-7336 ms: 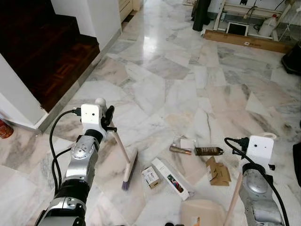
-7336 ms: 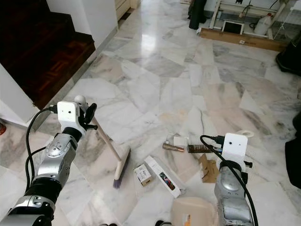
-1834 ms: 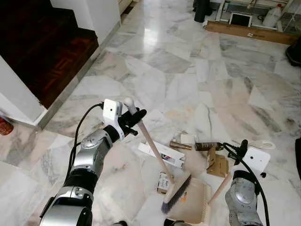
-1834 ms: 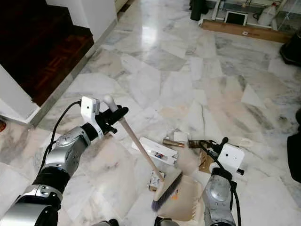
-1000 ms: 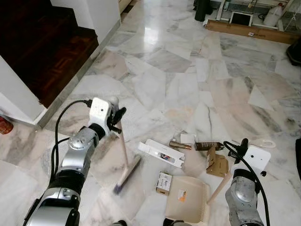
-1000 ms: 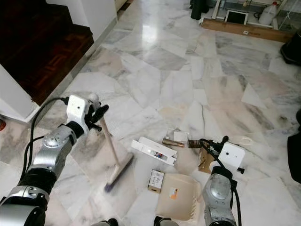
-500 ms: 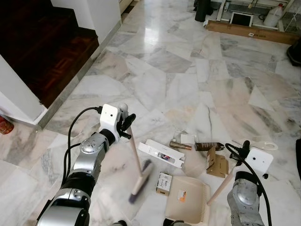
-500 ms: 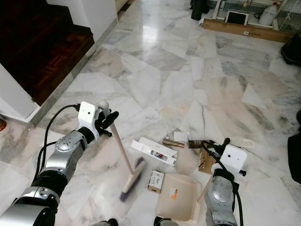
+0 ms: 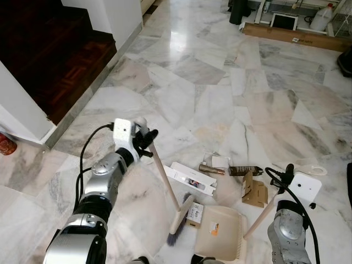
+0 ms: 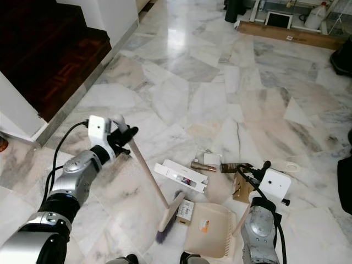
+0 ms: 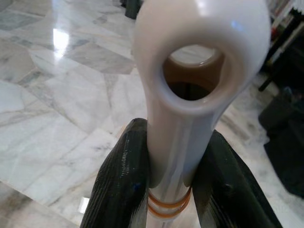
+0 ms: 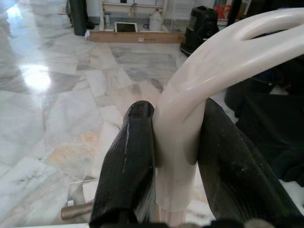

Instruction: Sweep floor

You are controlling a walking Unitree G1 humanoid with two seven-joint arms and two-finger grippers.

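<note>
Broom (image 9: 168,190) handle pinched in your left gripper (image 9: 144,136), dustpan (image 9: 220,240) handle clamped by your right gripper (image 12: 173,156), small box (image 9: 193,214) wedged between bristles and pan, white carton (image 9: 189,177) just beyond.

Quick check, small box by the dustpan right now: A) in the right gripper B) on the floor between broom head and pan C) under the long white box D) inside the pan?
B: the small box lies on the marble floor, with the broom head on one side and the dustpan on the other.

One broom (image 9: 179,215), one dustpan (image 9: 220,237), a few boxes (image 9: 188,179), two hands (image 9: 144,137)
</note>
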